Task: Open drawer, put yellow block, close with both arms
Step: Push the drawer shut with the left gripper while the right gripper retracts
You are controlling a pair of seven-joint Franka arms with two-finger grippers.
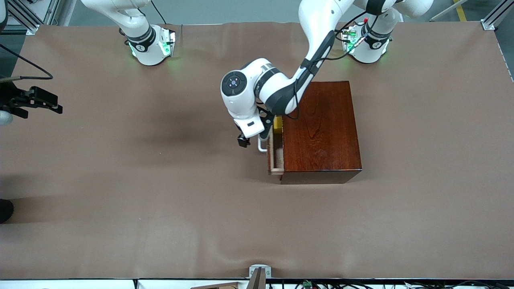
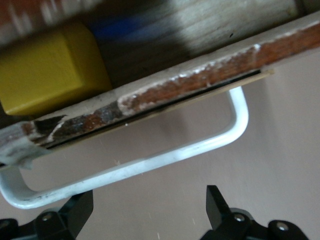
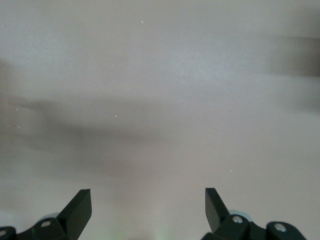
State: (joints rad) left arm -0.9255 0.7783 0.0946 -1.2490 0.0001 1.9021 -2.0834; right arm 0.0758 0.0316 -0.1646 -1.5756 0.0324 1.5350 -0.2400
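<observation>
You see the left gripper point(image 2: 147, 212) spread wide, empty, beside the drawer point(image 1: 275, 154) handle point(image 2: 150, 162) — yellow block point(image 2: 50, 70) inside; right gripper point(image 3: 147, 210) open, empty, waiting over bare table point(image 1: 120, 200)

Small yellow cube block point(image 2: 50, 67) in the slightly open pale-wood drawer point(image 1: 275, 154) of the glossy dark mahogany box point(image 1: 321, 132), toward the left arm's end of the brown table point(image 1: 120, 180). Black two-finger left gripper point(image 2: 150, 217) spread just beside the white U-shaped bar handle point(image 2: 150, 162); black two-finger right gripper point(image 3: 148, 210) spread over bare table, well apart.

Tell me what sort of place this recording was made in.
Most likely a robotics lab bench. Two white arms, the left arm and the right arm, are mounted on a table under brown sheeting, with aluminium framing and loose cables at its edges.
</observation>
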